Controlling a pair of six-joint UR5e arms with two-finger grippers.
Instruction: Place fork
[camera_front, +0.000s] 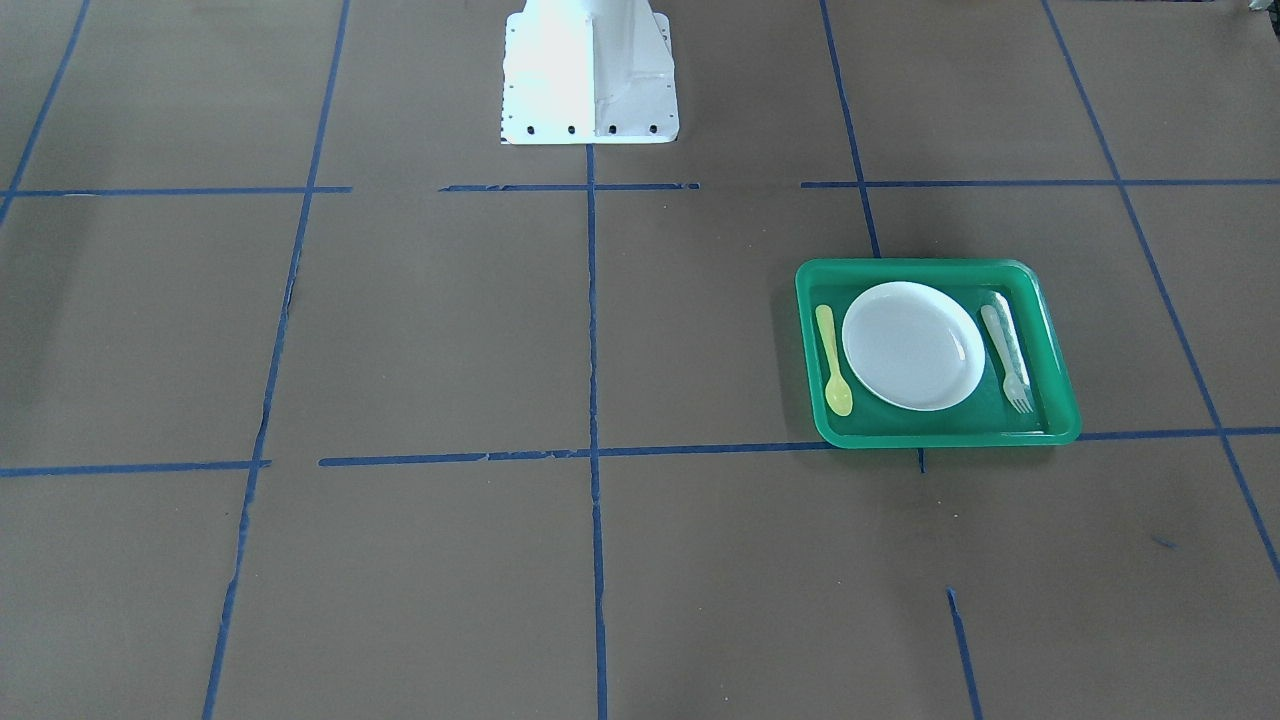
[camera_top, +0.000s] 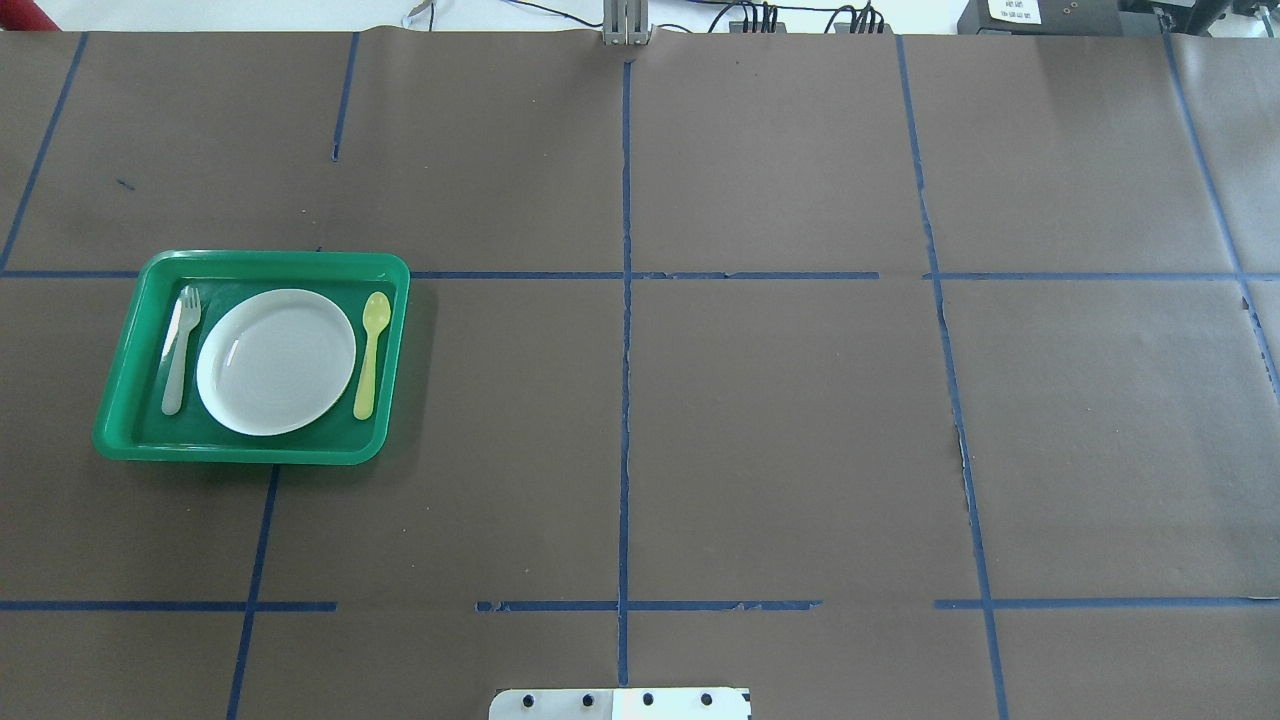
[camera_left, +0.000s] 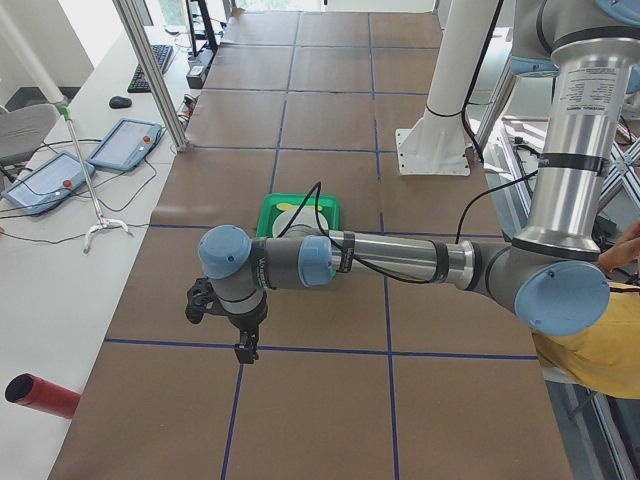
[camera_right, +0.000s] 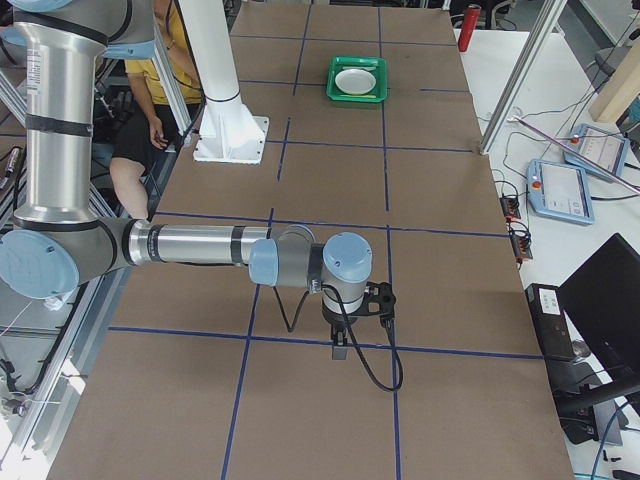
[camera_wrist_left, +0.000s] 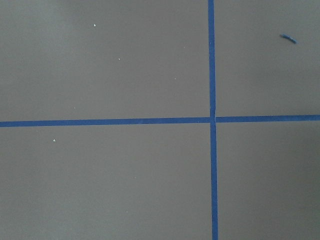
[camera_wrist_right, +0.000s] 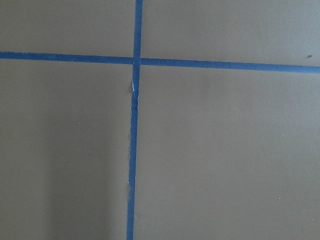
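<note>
The pale translucent fork lies in the green tray, between the tray wall and the white plate; it also shows in the overhead view. A yellow spoon lies on the plate's other side. My left gripper hangs above the table, well clear of the tray. My right gripper hangs over the table's far end from the tray. Both show only in the side views, so I cannot tell whether they are open or shut. The wrist views show only brown paper and blue tape.
The white robot base stands at the table's robot-side edge. A red cylinder lies on the side bench beyond the tray end. A person in yellow sits behind the base. Metal frame posts stand along the operator side.
</note>
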